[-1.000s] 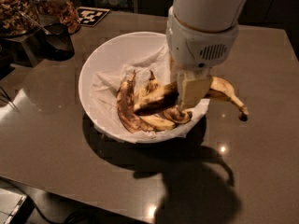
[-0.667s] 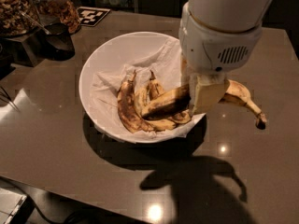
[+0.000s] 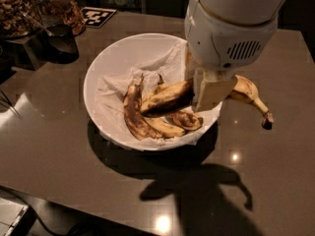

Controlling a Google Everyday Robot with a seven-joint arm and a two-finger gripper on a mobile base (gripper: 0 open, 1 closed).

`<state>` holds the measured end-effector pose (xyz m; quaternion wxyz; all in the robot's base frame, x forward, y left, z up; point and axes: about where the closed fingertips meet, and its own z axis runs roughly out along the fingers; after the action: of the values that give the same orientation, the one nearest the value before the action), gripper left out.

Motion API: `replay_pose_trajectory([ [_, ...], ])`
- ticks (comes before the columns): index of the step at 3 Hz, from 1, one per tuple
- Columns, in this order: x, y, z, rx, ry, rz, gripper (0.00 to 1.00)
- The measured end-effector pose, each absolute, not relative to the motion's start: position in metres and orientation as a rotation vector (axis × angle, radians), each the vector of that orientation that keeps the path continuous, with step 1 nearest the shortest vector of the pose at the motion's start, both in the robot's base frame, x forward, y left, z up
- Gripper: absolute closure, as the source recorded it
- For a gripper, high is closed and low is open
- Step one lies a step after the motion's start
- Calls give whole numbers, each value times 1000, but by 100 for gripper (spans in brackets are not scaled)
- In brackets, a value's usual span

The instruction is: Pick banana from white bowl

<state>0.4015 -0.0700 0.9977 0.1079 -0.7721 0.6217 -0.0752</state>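
- A dark, glossy table [image 3: 59, 171] is seen in the foreground, and a broad shadow [image 3: 206, 191] of the arm is cast across it.
- The white bowl [image 3: 93, 77] is set on the table just behind the shadow. It is lined with crumpled white paper [image 3: 113, 90].
- Short, flat, brown-spotted banana pieces [image 3: 135, 117] are laid on the paper in the middle of the bowl.
- The gripper [image 3: 210, 96] is positioned over the right side of the bowl, pointing down. One pale finger [image 3: 212, 87] is visible in front.
- The banana [image 3: 248, 92] is clamped in the jaws. Its right half is held out past the bowl rim, clear of the table, and its dark stem tip is pointed down and to the right.
- A blotched yellow length is seen on the bowl side of the finger. It belongs to the same fruit.
- The white arm housing [image 3: 231, 28] is seen above the gripper, with a vent grille on its side.
- Jars [image 3: 15, 9] of nuts are noted at the far left.
- A black-and-white marker [image 3: 97, 16] is laid flat beside the jars.
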Motion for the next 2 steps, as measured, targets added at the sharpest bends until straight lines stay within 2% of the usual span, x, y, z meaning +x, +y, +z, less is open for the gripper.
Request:
replay_pose_trajectory([
  [1,404,-61,999,-2282,1820,-234,100],
  [2,406,-11,1001,-2341,1770,-177,100],
])
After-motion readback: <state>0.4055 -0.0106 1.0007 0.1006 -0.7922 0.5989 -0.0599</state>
